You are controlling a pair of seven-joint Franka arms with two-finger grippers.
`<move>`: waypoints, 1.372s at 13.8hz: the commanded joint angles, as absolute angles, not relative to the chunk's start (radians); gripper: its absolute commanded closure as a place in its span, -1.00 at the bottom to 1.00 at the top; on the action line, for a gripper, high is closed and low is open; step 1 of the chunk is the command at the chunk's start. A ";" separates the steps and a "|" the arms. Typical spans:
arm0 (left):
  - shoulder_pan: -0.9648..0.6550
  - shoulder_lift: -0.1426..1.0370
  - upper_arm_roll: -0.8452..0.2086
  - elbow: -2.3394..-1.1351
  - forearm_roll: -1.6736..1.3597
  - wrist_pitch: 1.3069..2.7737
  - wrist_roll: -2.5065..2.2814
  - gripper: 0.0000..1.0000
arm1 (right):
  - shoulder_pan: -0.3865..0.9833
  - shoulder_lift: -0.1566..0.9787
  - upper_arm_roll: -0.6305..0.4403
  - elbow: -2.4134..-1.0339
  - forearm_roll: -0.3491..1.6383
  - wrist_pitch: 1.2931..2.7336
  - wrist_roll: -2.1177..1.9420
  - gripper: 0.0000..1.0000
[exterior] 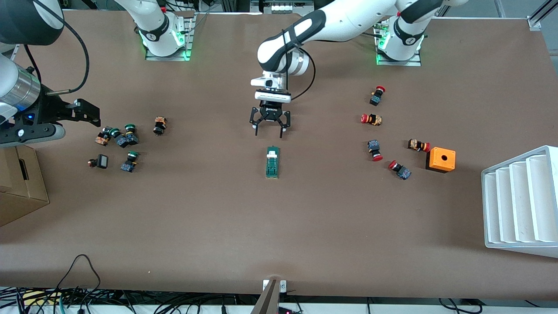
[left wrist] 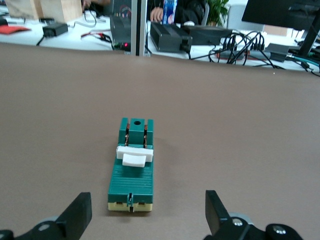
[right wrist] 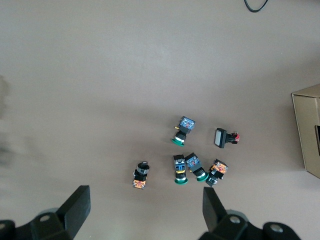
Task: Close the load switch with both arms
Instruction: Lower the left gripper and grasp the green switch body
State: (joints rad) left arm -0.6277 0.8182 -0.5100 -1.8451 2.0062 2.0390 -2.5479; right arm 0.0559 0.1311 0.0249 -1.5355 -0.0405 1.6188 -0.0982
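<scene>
The load switch point(exterior: 273, 162) is a narrow dark-green block with a white tab point(left wrist: 134, 156), lying flat at the table's middle. It also shows in the left wrist view point(left wrist: 132, 170). My left gripper point(exterior: 269, 132) is open and empty, low over the table by the switch's end that points to the arm bases. In its wrist view the gripper point(left wrist: 147, 220) has its fingers wide on either side of that end, without touching. My right gripper point(exterior: 89, 114) is open and empty, high over the green-capped buttons; its own view point(right wrist: 145, 216) shows them below.
Several green-capped buttons point(exterior: 124, 139) lie toward the right arm's end, by a cardboard box point(exterior: 17, 183). Red-capped buttons point(exterior: 374, 150), an orange box with a hole point(exterior: 440, 159) and a white stepped tray point(exterior: 518, 200) are toward the left arm's end.
</scene>
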 commanded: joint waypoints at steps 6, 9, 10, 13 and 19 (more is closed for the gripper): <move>-0.701 0.920 -0.419 -1.732 2.109 1.990 -2.595 -1.00 | 0.052 0.124 0.026 -1.528 -0.038 1.603 -0.115 -0.98; -0.701 0.922 -0.405 -1.732 2.117 1.990 -2.597 -1.00 | 0.051 0.129 0.025 -1.535 -0.038 1.597 -0.155 -0.99; -0.701 0.922 -0.403 -1.732 2.118 1.990 -2.597 -1.00 | 0.046 0.127 0.025 -1.532 -0.037 1.574 -0.179 -0.98; -0.699 0.939 -0.402 -1.720 2.134 1.988 -2.595 -1.00 | 0.043 0.146 0.025 -1.531 -0.028 1.574 -0.175 -0.98; -0.701 0.968 -0.391 -1.717 2.166 1.987 -2.597 -1.00 | 0.112 0.302 0.032 -1.422 0.084 1.662 0.163 -0.93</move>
State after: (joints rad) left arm -0.6906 0.9382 -0.4009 -1.7456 2.1258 1.9955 -2.5730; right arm 0.0816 0.2344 0.0314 -1.4951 0.0412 1.6353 0.0320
